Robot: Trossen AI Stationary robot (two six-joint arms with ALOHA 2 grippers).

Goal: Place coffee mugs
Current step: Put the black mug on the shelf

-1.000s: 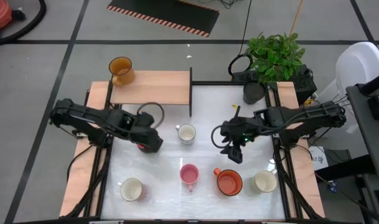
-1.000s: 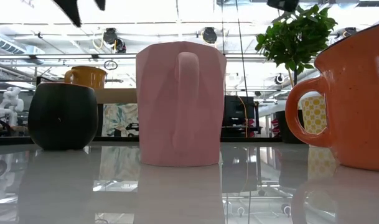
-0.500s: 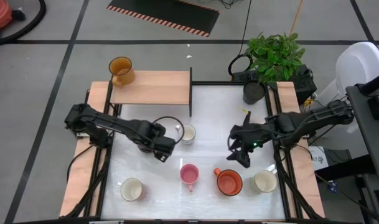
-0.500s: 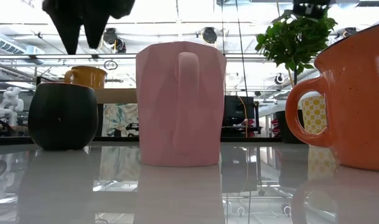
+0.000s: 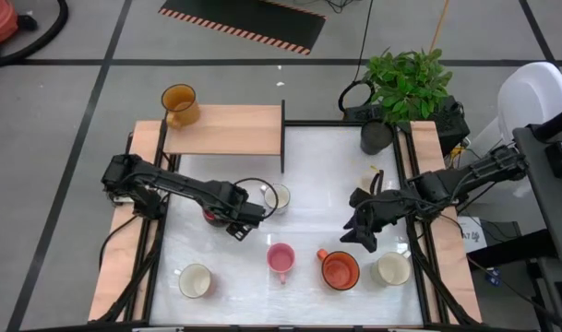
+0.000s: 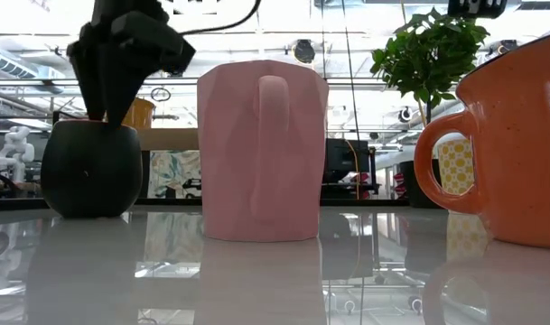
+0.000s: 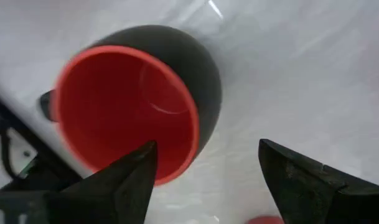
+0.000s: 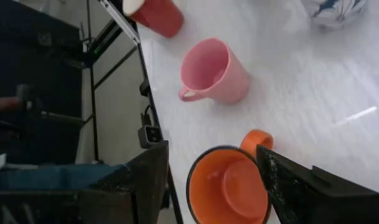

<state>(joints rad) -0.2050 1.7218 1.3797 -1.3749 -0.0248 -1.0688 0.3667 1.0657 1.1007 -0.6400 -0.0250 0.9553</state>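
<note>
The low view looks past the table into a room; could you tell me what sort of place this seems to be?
Probably a robotics lab or workshop rather than a kitchen: a small white robot figure stands in the background, the white table sits in a wooden frame between two arms, and hazard-striped matting lies on the floor.

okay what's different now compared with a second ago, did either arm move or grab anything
The left gripper dropped low over the dark mug with the red inside, one finger inside its rim, jaws narrowing but not yet gripping. The right gripper drifted toward the table's right edge, still open above the orange mug. The pink mug and the other mugs have not moved.
</note>
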